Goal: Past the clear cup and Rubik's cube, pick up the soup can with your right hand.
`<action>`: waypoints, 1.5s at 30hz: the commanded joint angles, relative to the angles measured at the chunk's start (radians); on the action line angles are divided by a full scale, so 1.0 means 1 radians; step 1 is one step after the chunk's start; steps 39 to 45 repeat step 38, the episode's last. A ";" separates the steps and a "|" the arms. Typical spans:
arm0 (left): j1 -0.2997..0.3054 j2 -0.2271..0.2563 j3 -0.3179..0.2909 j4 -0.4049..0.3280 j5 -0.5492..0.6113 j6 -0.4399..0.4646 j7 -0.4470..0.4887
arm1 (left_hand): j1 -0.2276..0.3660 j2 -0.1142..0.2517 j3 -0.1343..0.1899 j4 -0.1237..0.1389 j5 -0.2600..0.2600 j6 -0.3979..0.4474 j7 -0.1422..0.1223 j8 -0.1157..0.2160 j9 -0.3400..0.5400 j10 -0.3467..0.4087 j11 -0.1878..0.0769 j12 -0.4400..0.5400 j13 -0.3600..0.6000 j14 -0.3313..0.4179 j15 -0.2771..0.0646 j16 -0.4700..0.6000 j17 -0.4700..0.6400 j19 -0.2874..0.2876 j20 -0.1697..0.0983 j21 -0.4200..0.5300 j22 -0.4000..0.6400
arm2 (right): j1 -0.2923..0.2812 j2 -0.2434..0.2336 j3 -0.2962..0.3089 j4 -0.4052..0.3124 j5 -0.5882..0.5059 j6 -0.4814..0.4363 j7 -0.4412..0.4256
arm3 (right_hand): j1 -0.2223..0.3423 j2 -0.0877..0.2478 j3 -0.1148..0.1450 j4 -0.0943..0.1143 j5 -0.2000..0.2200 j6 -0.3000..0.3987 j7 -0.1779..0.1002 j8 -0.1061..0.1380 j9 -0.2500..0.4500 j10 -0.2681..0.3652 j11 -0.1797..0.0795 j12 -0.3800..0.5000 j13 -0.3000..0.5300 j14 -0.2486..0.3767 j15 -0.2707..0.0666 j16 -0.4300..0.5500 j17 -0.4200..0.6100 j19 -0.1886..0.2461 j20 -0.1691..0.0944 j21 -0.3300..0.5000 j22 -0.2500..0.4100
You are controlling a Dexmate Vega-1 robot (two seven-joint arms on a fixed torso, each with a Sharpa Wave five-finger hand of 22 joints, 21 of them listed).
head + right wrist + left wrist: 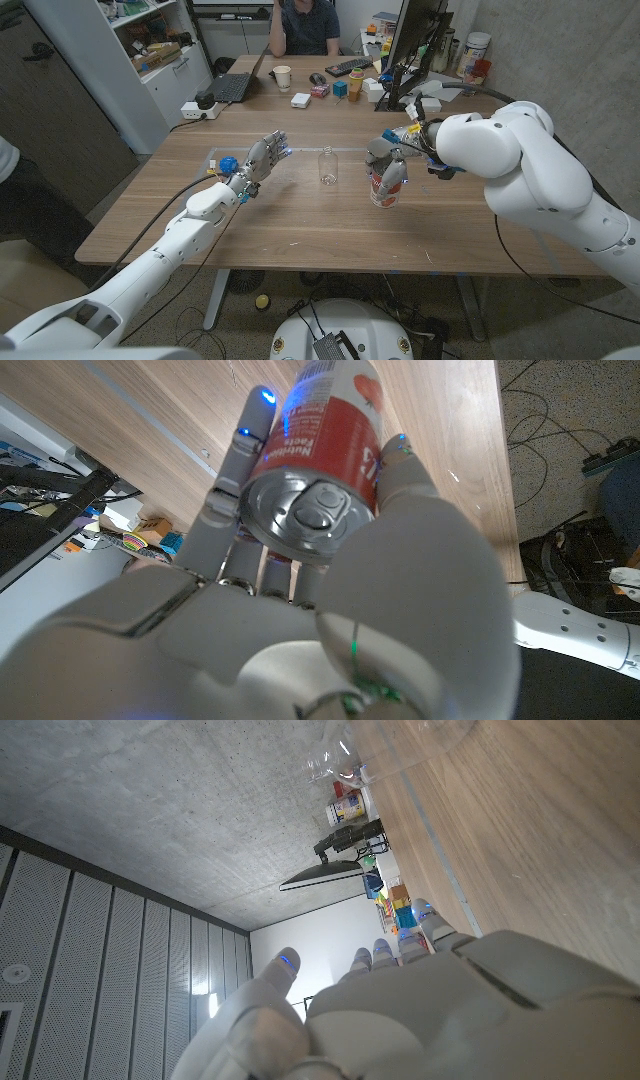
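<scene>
The room behind was an office, with a person seated at the far end of a wooden table strewn with a laptop, cups and boxes; my work lay on the near part of that same table.

I had the right hand's fingers (232, 470) curled round one side of the red-and-white labelled soup can with its silver pull-tab lid (387, 187), the thumb closing on the other, so the right hand (385, 160) gripped it from above and the side. I judged that wrap was chosen to keep the can upright and stop it slipping. Whether it had left the table I could not tell.

The clear plastic cup (328, 166) stood just beside the can, towards my left arm, well clear of the grasp. I could not make out a Rubik's cube near it.

My left hand (260, 160) hovered beyond the cup from the can, fingers spread, holding nothing, presumably parked out of the way.

The right wrist view showed the can's lid and the contact on both sides, which the head view largely hid. The head view gave the can's spacing from the cup. The left wrist view showed the left fingers extended and empty.
</scene>
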 commanded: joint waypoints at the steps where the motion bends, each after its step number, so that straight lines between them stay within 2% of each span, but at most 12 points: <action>1: 0.004 0.000 -0.003 -0.004 0.000 -0.005 0.006 | -0.008 0.088 -0.004 0.002 0.009 -0.063 -0.001 0.003 0.004 -0.066 0.004 0.001 0.002 -0.059 0.002 0.005 0.003 0.003 0.001 -0.002 0.005 | 0.035 -0.044 0.029 -0.028 0.068 -0.051 -0.012 | 0.288 0.296 0.005 0.007 -0.004 0.094 0.098 0.000 0.004 0.011 0.000 0.008 0.004 0.194 -0.308 0.005 0.015 0.070 -0.068 0.008 0.000; 17: -0.004 -0.004 -0.003 0.005 0.001 -0.009 0.004 | -0.008 0.089 -0.006 0.002 0.009 -0.063 -0.001 0.003 0.004 -0.067 0.003 0.001 0.002 -0.059 0.002 0.005 0.003 0.006 0.001 -0.006 0.005 | 0.091 -0.096 0.020 -0.033 0.143 -0.084 -0.048 | 0.289 0.294 0.010 0.009 -0.004 0.100 0.099 -0.003 0.009 0.017 0.004 0.016 0.002 0.205 -0.306 -0.003 0.022 0.075 -0.069 0.014 -0.001; 31: -0.010 -0.009 -0.003 0.013 0.000 -0.009 0.005 | -0.008 0.090 -0.008 0.002 0.010 -0.062 -0.001 0.003 0.004 -0.067 0.005 0.001 0.002 -0.059 0.002 0.005 0.002 0.007 0.002 -0.009 0.005 | 0.130 -0.135 -0.019 -0.029 0.176 -0.109 -0.072 | 0.290 0.294 0.015 0.012 -0.004 0.106 0.104 -0.005 0.014 0.026 0.006 0.024 -0.002 0.221 -0.307 -0.008 0.027 0.083 -0.069 0.022 0.000; 45: -0.006 -0.009 -0.007 0.015 -0.002 -0.013 0.009 | -0.008 0.090 -0.009 0.002 0.010 -0.062 -0.001 0.003 0.004 -0.067 0.004 0.001 0.002 -0.059 0.002 0.005 0.002 0.007 0.002 -0.011 0.005 | 0.152 -0.139 -0.039 -0.020 0.188 -0.110 -0.075 | 0.289 0.293 0.016 0.013 -0.004 0.109 0.106 -0.005 0.017 0.028 0.006 0.027 -0.001 0.225 -0.305 -0.012 0.028 0.086 -0.069 0.025 -0.001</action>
